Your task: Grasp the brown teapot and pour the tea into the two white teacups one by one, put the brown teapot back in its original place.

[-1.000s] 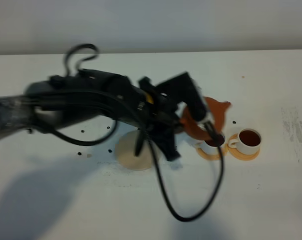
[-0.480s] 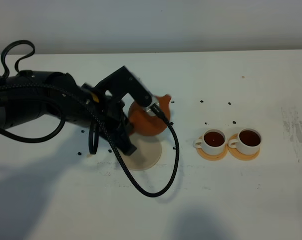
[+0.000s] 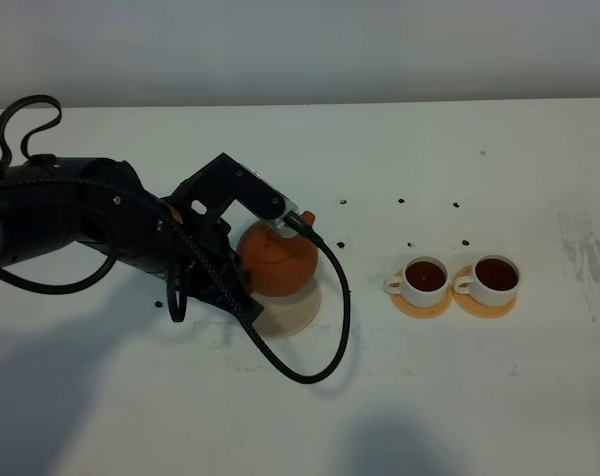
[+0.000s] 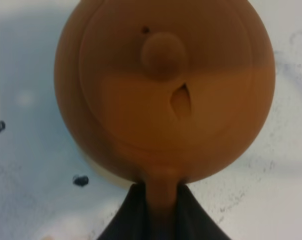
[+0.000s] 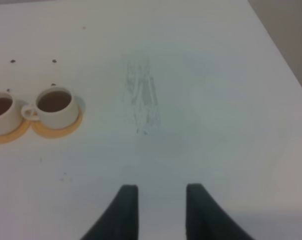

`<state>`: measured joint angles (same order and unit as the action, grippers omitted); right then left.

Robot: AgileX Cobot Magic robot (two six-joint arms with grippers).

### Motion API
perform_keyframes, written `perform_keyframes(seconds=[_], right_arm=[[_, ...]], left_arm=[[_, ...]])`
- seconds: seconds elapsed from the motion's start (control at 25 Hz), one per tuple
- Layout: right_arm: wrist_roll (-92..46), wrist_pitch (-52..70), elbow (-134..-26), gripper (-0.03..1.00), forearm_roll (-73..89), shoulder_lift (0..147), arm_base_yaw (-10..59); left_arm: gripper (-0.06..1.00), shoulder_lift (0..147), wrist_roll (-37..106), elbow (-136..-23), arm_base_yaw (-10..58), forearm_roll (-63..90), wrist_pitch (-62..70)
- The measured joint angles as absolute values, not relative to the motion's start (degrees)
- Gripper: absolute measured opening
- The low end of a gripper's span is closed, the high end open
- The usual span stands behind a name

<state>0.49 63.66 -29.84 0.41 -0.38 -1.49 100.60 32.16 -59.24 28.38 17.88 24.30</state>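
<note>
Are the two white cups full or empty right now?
Full. Both white cups show dark brown tea near their rims, upright on orange coasters.

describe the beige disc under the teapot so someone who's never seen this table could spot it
On the white table, look left of centre where the left gripper holds the brown teapot. The pale beige disc lies flat just beneath it. Unlike the two orange-tan coasters under the white teacups, it is wider, paler and carries no cup.
</note>
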Motion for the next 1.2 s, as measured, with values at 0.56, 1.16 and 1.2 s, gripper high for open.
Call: perform_keyframes(seconds=[0.56, 1.16, 1.2], right_arm=[[0.5, 63.7, -29.8, 0.23, 0.4, -0.4, -1.5], [0.5, 63.7, -29.8, 0.23, 0.4, -0.4, -1.5], [0.5, 63.7, -29.8, 0.23, 0.4, -0.4, -1.5]], left_arm=[[0.08, 98.3, 31.8, -55.3, 26.5, 17.6, 23.0], [0.08, 102.9, 33.4, -55.3, 26.5, 18.0, 21.3], [0.08, 103.3, 33.4, -55.3, 26.5, 17.9, 21.3]])
